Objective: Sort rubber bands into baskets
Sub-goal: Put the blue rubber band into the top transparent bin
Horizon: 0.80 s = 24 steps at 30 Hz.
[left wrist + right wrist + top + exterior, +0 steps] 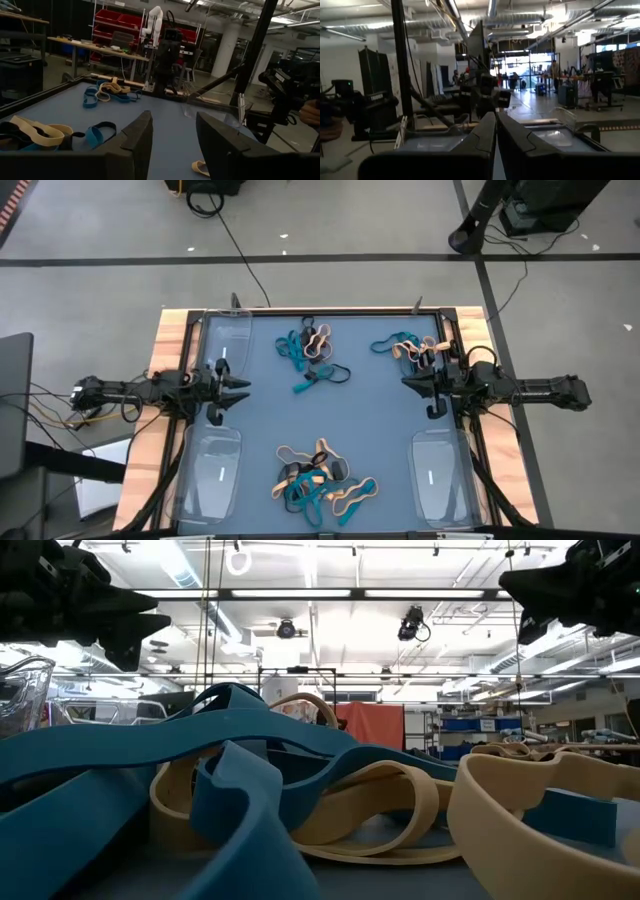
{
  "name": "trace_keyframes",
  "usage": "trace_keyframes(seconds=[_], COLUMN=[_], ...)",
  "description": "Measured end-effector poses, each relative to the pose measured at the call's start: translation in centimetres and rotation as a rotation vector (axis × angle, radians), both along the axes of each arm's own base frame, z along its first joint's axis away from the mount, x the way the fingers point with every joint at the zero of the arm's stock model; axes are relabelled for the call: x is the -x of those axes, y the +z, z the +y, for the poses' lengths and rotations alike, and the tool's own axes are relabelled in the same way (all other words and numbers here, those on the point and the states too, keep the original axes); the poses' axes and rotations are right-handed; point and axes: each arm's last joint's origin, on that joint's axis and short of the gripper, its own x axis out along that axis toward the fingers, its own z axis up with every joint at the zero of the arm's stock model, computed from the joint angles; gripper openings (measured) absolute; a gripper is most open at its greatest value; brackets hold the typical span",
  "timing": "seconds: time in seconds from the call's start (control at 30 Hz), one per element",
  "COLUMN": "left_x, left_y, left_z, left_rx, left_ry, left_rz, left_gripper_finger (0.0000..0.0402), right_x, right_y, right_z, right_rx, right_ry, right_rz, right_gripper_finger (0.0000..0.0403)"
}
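Rubber bands (312, 477) lie in tangled piles on the blue table (370, 415): one at the near edge, two at the far side. No band is in the baskets (215, 470) at the corners. Because the loops overlap, one pinch could lift several colours together, or a band could slip out. The piles have no single long axis; loops point in every direction. The left gripper (243, 384) hovers with fingers apart and empty; the right gripper (408, 382) hovers with fingers together, holding nothing.
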Motion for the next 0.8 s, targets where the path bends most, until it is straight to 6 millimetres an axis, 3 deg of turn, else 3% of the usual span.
trace_keyframes(seconds=[0.17, 0.37, 0.57, 0.8], left_x=[0.1, 0.1, -0.5, -2.5], left_y=[0.6, 0.6, 0.0, 1.7], left_z=[0.0, 0.4, 1.2, 2.7], left_rx=[-0.026, -0.078, -0.08, -0.072], left_ry=[0.018, 0.164, 0.344, 0.462], left_rz=[-0.062, -0.045, 0.088, 0.253], left_gripper_finger=[0.0157, 0.0157, 0.0157, 0.0159], right_x=[-0.2, -0.6, -1.7, -4.0], right_y=[-0.8, -1.4, 0.6, 2.9], right_z=[-0.5, -0.9, -1.5, -3.1], right_rx=[-0.164, -0.313, -0.29, -0.212], right_ry=[-0.145, -0.232, -0.375, -0.57], right_rz=[0.063, 0.141, 0.243, 0.368], right_gripper_finger=[0.003, 0.0045, 0.0092, 0.0142])
